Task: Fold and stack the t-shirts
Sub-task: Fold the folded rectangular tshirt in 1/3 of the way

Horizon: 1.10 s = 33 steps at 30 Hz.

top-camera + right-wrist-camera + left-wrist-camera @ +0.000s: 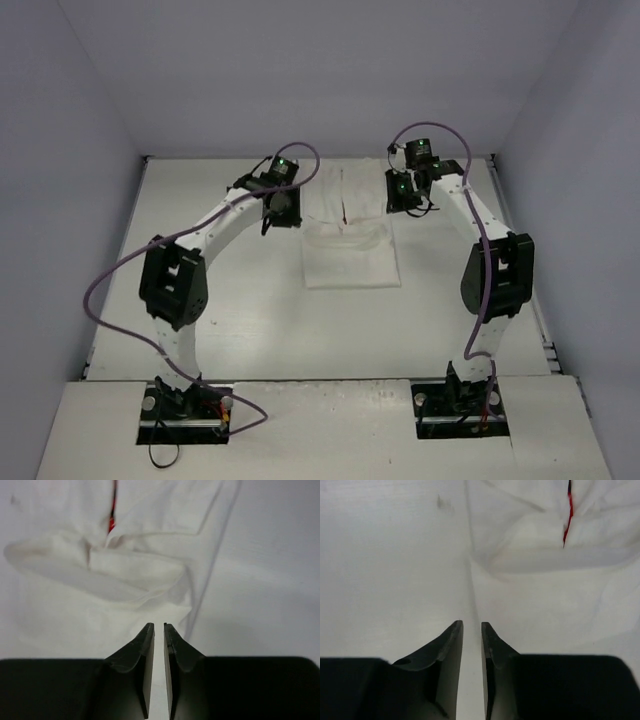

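The white t-shirt [350, 245] lies part-folded in the middle of the table, with a thin red line of its print [345, 212] showing at a crease. My left gripper [281, 207] hovers at the shirt's far left edge. In the left wrist view its jaws [471, 625] stand a narrow gap apart with nothing between them, right above the cloth's edge [545, 580]. My right gripper [405, 190] hangs over the middle of the shirt's right edge. Its jaws [158, 626] are only a slit apart and empty, above the bunched fold [100, 585].
Grey walls close in the white table [200, 330] on the left, back and right. Purple cables loop off both arms. The arm bases sit at the near edge.
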### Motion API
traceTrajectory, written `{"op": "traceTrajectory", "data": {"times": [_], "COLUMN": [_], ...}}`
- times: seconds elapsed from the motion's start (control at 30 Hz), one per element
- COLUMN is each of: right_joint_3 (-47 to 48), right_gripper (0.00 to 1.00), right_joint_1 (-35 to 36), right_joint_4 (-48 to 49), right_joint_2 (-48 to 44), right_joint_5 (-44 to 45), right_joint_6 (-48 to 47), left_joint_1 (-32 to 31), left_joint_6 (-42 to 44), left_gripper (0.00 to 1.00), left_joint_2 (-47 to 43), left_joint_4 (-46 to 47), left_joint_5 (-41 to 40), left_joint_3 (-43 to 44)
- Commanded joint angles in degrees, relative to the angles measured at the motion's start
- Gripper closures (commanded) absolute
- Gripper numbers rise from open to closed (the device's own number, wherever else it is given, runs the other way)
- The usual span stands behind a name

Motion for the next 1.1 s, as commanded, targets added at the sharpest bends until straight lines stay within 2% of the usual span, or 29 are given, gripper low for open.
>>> {"op": "traceTrajectory", "data": {"times": [0.0, 0.1, 0.27, 0.57, 0.83, 1.07], "right_joint_3": [-7.33, -11.09, -10.43, -6.64, 0.33, 14.29], "right_gripper": [0.91, 0.98, 1.0, 1.0, 1.0, 1.0], "right_joint_1": [4.57, 6.05, 8.2, 8.67, 7.53, 3.62], "right_joint_4": [0.95, 4.73, 6.44, 6.64, 7.44, 9.0], "right_joint_2": [-3.83, -3.01, 0.4, 8.74, 14.06, 18.25], "right_joint_5": [-10.64, -15.14, -16.84, -21.17, -15.4, -6.39], "right_joint_6": [-7.2, -6.82, -7.16, -8.76, -9.15, -5.19], "left_joint_1": [-3.7, -6.52, -11.39, -11.39, -11.66, -11.61], "left_joint_6": [-8.22, -12.45, -11.96, -14.35, -13.39, -10.4], "left_gripper": [0.86, 0.86, 0.86, 0.87, 0.9, 0.91], "left_joint_2": [-13.14, -14.52, -9.14, -0.8, 0.81, -0.31], "left_joint_4": [9.08, 16.45, 18.47, 19.45, 18.1, 16.69], "left_joint_5": [-3.03, -2.67, -4.08, -5.79, -5.28, -3.41], "left_joint_3": [-15.3, -24.92, -22.69, -20.62, -20.53, -22.48]}}
